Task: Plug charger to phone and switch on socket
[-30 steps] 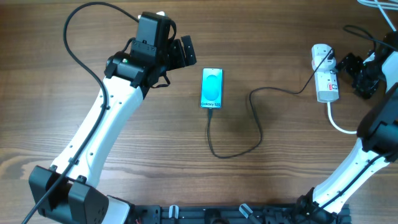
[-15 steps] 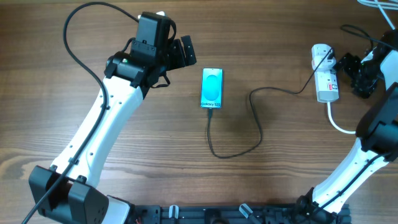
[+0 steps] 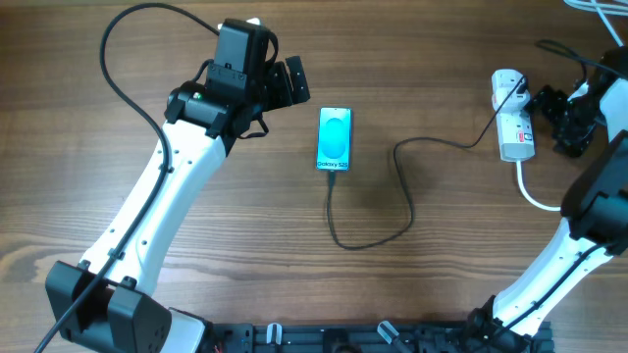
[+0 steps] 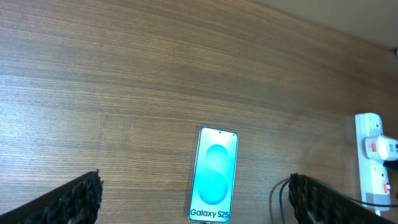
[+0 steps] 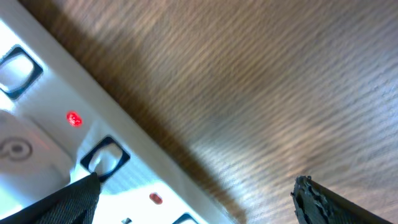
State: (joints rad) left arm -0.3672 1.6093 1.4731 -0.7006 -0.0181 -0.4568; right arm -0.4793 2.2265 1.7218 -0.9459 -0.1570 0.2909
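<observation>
Black charger (image 3: 437, 143) loops across wood table (image 3: 265, 255) between phone (image 3: 334, 137) and socket (image 3: 513, 123).

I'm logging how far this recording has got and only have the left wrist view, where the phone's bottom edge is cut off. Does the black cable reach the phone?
Observer: Yes. From overhead, the cable runs right up to the bottom edge of the phone. The plug itself is too small to judge.
Operator: I can see most of the power strip. Any sign that it is switched on?
Observer: The right wrist view shows a small red light glowing on the power strip, which suggests it is on.
</observation>
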